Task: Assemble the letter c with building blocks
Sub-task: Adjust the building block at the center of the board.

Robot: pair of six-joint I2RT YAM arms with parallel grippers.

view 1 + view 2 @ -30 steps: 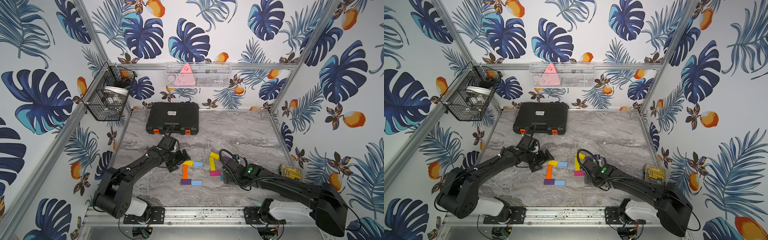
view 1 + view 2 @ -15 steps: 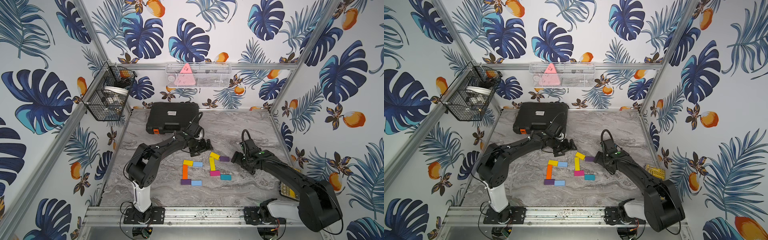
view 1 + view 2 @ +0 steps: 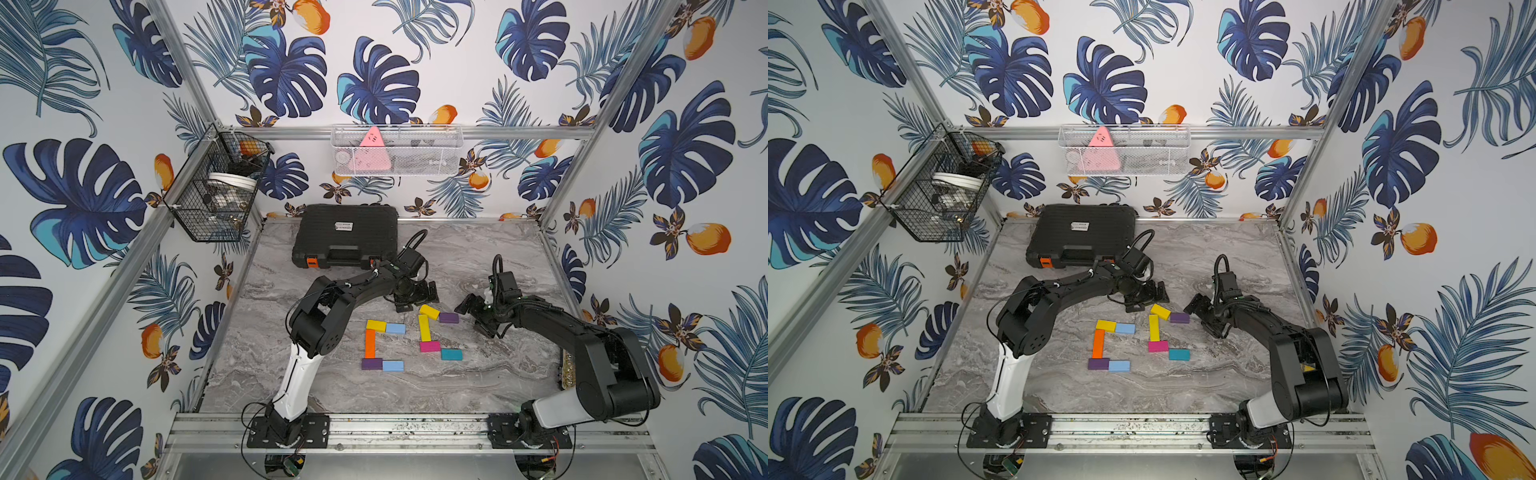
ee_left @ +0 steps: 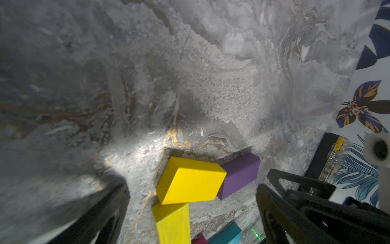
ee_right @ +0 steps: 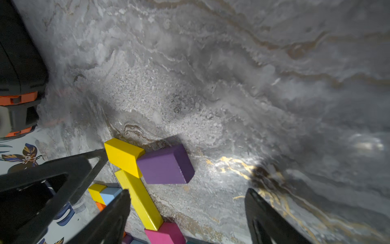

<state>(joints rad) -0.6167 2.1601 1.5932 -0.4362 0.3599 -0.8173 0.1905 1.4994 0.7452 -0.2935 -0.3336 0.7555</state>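
The left fingers [image 4: 101, 211] are spread and empty beside the short yellow wooden block [image 4: 190, 181], which lies skewed against a small purple block [image 4: 240, 175]. The right fingers [image 5: 109, 219], also spread and empty, face the same pair from the opposite side. A tidy five-block C [image 3: 370, 343] lies left of centre on the marble-patterned table [image 3: 457, 395] in both top views. The second C's top corner probably needs squaring.

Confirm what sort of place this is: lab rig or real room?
Most likely a robot test cell, not a lived-in room: an aluminium frame holds printed wallpaper panels, the left arm and right arm are mounted on a front rail, and a black wire basket hangs on the wall.
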